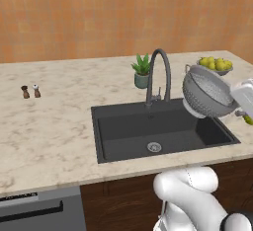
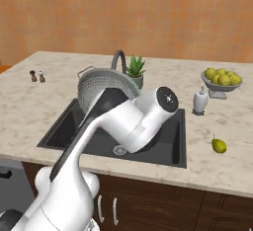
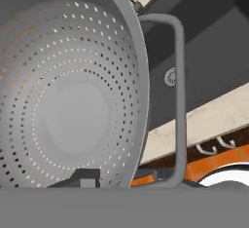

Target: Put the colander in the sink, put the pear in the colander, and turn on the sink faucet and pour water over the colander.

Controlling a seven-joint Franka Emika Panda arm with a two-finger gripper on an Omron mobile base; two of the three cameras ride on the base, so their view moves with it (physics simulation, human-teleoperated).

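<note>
A white robot arm holds the colander [image 1: 207, 93], a grey metal bowl pierced all over with small holes, in the air above the sink [image 1: 128, 141], a wide matte black basin set into a pale marble counter [image 1: 49, 126]. The colander is tipped steeply on its side, so its open mouth faces sideways toward the arm and not upward. From the left base view it hangs over the sink's right end, clear of the basin floor and to the right of the sink faucet [image 1: 159, 74], a tall dark gooseneck tap standing at the sink's back edge. The gripper [image 3: 114, 176] sits at the colander's rim beside one loop handle [image 3: 177, 100]; its fingers appear closed on that rim, though the contact is partly hidden. The silver drain [image 1: 154, 147] lies below and to the left of the colander. The coming move likely turns on this: the sink lies straight beneath the colander, and the bowl must be rolled level so its ring base faces down before it is lowered. The pear [image 2: 219, 145], small and yellow-green, lies on the counter to the right of the sink, well apart from it.
</note>
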